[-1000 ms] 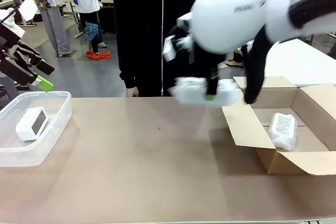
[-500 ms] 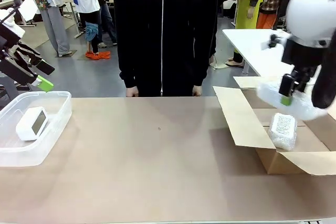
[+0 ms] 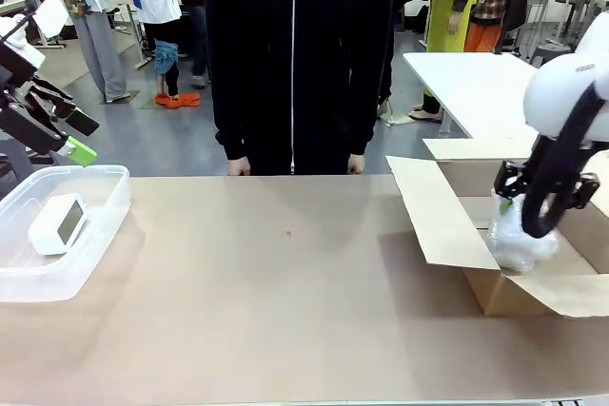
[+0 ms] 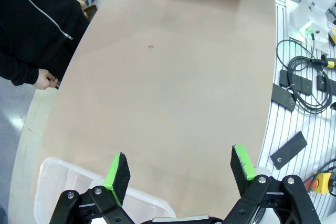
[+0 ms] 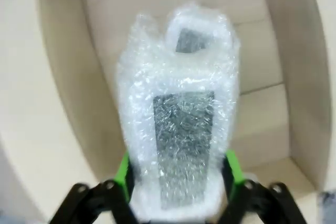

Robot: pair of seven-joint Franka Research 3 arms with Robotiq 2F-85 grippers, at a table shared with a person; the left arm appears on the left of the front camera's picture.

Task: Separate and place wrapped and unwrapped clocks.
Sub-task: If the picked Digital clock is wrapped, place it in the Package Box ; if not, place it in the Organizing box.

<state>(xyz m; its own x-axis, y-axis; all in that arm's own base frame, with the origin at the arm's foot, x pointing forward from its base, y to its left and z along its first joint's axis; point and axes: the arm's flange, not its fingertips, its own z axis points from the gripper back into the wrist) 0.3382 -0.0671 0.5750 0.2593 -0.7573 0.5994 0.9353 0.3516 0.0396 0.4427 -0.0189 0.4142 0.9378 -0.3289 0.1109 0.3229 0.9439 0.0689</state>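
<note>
Bubble-wrapped oblong clock [image 5: 181, 140] clamped in right end effector [image 5: 178, 182] over cardboard box [image 5: 63, 77].

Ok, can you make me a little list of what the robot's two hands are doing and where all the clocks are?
Right gripper: shut on a wrapped clock, holding it over the cardboard box
Second wrapped clock: lying in the box, under the held one
Left gripper: open, holding nothing, above the plastic bin
Bare clock: lying in the plastic bin, dark screen showing
Person: standing at the far side of the table, hands at its edge
</note>
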